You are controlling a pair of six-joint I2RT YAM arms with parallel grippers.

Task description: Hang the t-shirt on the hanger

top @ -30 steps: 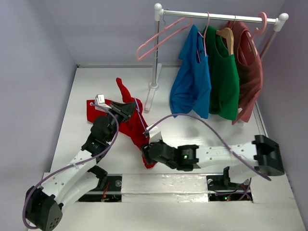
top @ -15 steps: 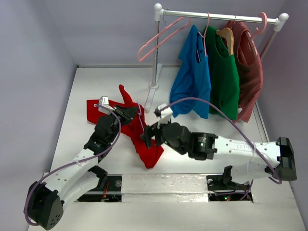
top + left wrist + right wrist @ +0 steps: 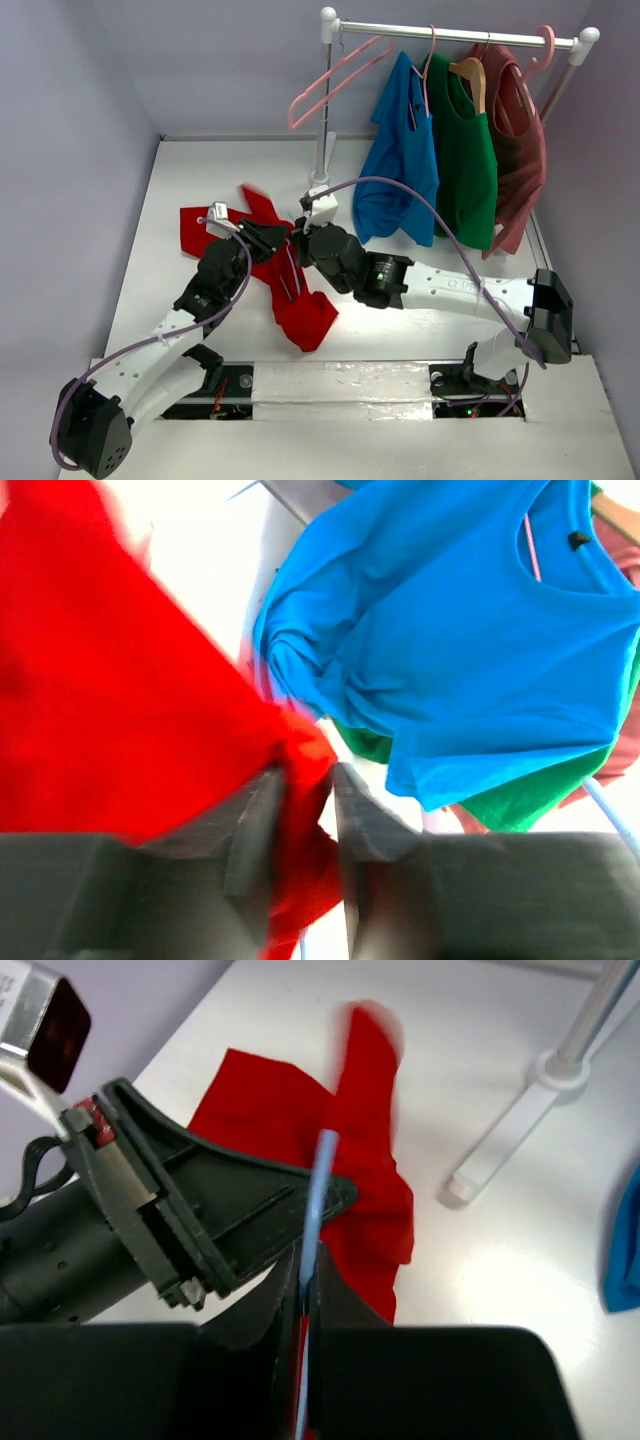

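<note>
over the counter [image 3: 200, 170], seen from above, the left tool [image 3: 268, 240] and right tool [image 3: 303, 248] meet at the bunched t-shirt [image 3: 305, 315]. left wrist: it is opening around a thin red fold that may slip. right wrist: that tool clamps the hanger [image 3: 318, 1190], whose thin bar may twist.

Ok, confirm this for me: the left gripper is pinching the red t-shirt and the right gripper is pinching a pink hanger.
Not quite. The hanger in the right gripper is light blue, not pink; the right wrist view shows it clamped there. The left gripper is opening around the red t-shirt, not pinching it.
</note>
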